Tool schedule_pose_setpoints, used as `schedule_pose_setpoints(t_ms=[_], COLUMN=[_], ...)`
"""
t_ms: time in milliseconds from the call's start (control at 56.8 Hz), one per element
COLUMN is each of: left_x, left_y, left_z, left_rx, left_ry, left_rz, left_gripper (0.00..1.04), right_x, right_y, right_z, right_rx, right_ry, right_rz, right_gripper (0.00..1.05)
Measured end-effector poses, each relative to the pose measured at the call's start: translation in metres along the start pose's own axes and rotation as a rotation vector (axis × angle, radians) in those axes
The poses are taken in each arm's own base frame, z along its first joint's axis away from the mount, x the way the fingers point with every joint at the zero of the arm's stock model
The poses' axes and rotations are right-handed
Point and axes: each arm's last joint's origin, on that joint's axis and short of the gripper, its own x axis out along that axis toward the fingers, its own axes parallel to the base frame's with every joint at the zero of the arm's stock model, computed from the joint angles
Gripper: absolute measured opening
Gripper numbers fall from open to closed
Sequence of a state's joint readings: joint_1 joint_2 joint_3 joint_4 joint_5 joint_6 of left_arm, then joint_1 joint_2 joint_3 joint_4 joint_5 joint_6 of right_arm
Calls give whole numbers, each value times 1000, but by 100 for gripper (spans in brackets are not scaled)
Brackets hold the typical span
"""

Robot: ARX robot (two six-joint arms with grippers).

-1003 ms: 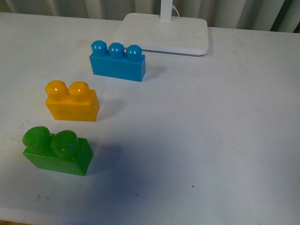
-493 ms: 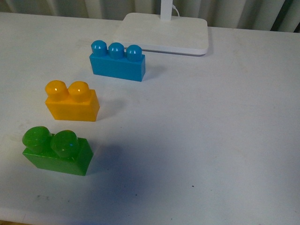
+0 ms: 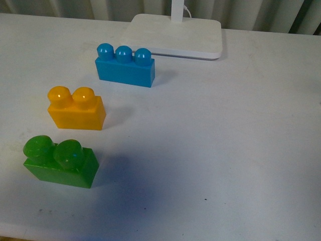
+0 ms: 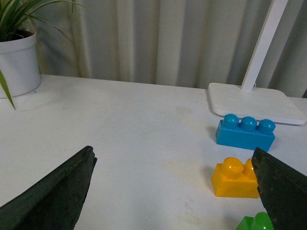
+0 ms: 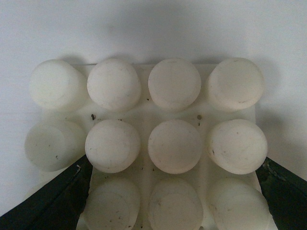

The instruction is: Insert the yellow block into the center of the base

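The yellow block (image 3: pixel 76 109) stands upright on the white table, between a green brick (image 3: pixel 59 161) and a blue brick (image 3: pixel 125 66). Neither arm shows in the front view. In the left wrist view my left gripper (image 4: pixel 172 191) hangs open above the table; the yellow block (image 4: pixel 236 178) sits just inside one dark finger (image 4: pixel 283 189), untouched. The base (image 5: pixel 145 112), a white plate of round studs, fills the right wrist view. My right gripper (image 5: pixel 172 201) is open, its dark fingers (image 5: pixel 53 201) on either side of the base's nearest rows. The base is out of the front view.
A smooth white slab with an upright post (image 3: pixel 173 35) lies at the back, just behind the blue brick. A white plant pot (image 4: pixel 18 62) stands far off at the table's edge in the left wrist view. Curtains hang behind the table.
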State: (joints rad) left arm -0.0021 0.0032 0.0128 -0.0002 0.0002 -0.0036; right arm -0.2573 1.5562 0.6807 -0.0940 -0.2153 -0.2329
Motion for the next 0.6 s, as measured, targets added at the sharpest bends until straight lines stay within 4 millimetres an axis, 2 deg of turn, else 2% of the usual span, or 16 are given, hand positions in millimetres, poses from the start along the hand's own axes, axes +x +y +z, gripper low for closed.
schedule_pose_setpoints(t_ms=[598], left_x=[0], left_y=[0], left_z=[0], left_rx=[0], left_ry=[0], left_rz=[0], left_gripper=[98], right_x=[25], right_y=[138], right_z=[12], right_rx=[121], right_ry=[-26], right_rz=[-9], right_gripper=[96])
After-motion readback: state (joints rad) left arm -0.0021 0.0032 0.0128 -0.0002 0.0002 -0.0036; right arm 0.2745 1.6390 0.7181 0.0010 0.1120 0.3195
